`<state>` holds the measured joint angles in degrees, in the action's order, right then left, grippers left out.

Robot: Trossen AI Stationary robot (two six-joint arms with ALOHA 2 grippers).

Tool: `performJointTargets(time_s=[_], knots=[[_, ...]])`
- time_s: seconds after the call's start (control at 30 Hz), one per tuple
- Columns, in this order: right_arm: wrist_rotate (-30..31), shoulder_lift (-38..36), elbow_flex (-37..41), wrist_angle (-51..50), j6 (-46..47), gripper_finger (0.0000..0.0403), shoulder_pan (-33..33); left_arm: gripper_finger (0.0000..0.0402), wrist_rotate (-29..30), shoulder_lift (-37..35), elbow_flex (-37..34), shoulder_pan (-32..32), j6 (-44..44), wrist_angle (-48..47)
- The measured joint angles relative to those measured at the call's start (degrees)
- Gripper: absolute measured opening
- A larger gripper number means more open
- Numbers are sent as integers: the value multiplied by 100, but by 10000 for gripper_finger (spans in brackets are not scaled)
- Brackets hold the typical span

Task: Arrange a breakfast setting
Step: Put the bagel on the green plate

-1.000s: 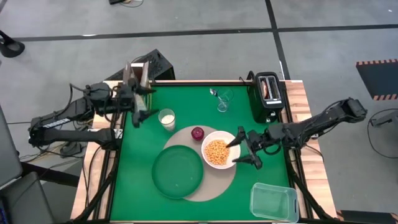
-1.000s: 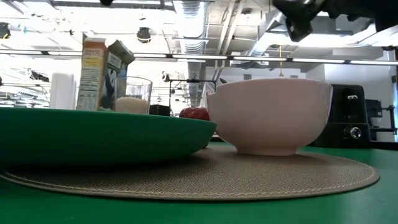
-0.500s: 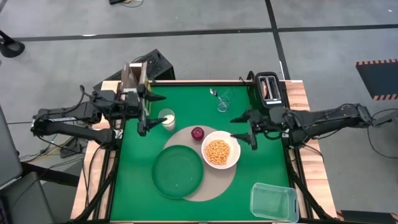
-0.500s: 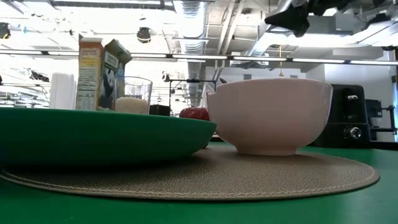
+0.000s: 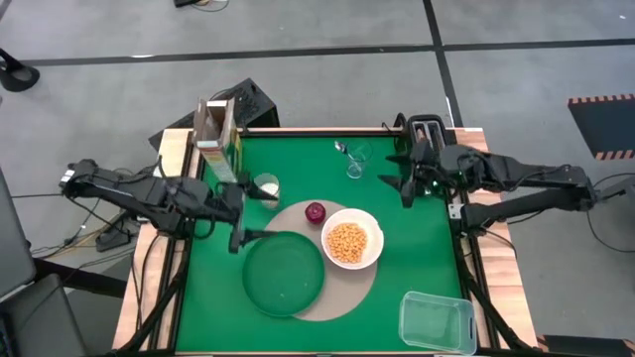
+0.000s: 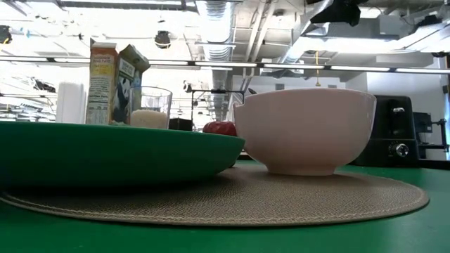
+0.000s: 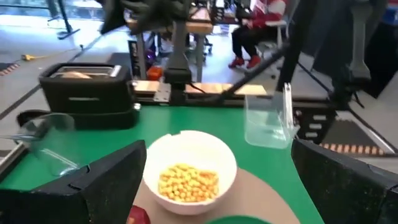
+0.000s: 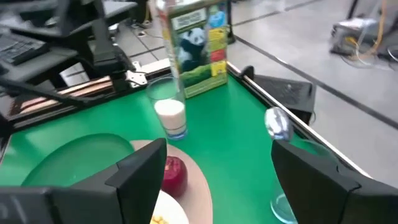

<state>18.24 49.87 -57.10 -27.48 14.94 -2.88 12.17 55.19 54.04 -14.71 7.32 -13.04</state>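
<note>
Breakfast setting, left to right: cereal box (image 5: 215, 139) upright at the counter's (image 5: 298, 159) far-left corner; glass of milk (image 5: 265, 188); green plate (image 5: 284, 273) and cereal bowl (image 5: 351, 239) on the round mat (image 5: 365, 285). The spoon (image 5: 340, 148), resting in a clear glass (image 5: 357, 161), lies just left of the right gripper (image 5: 405, 183), the nearer arm; its jaws stand open, empty. Left gripper (image 5: 238, 220) hovers at the plate's left edge, jaws wide, empty.

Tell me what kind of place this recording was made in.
Probably a robotics lab or workshop, not a home kitchen. The green-topped table sits on a bare grey floor with dark taped lines, exposed ducts and strip lights run overhead, and a seated person is at benches beyond the table.
</note>
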Motion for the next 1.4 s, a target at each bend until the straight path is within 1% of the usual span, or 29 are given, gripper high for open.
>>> performJointTargets(time_s=[0.17, 0.27, 0.4, 0.6, 0.73, 0.8, 1.0, 1.13, 1.4], knots=[[5, 0, -261, -526, 327, 312, -205, 387, 120, 233, -72, -464, -102, 146], [7, 2, -348, -800, 525, 311, -352, 387, -12, 255, -416, -646, -152, 738], [40, 4, -396, -1046, 646, 311, -687, 387, -33, 257, -993, -735, -165, 1586], [151, 10, -396, -1574, 714, 311, -1519, 387, 13, 293, -1829, -737, 81, 2634], [150, 174, -396, -1902, 689, 311, -2119, 387, 63, 442, -2359, -737, 114, 3814], [149, 297, -396, -1939, 610, 310, -2405, 387, 63, 554, -2536, -737, 98, 4176], [145, 860, -404, -2049, 575, 291, -3137, 387, 69, 913, -2551, -735, 195, 4355], [145, 1280, -623, -2504, 544, 277, -3593, 386, 69, 1034, -2551, -731, 235, 4365], [142, 1869, -980, -2925, 432, 275, -4188, 386, 168, 1057, -2551, -731, 288, 4383]])
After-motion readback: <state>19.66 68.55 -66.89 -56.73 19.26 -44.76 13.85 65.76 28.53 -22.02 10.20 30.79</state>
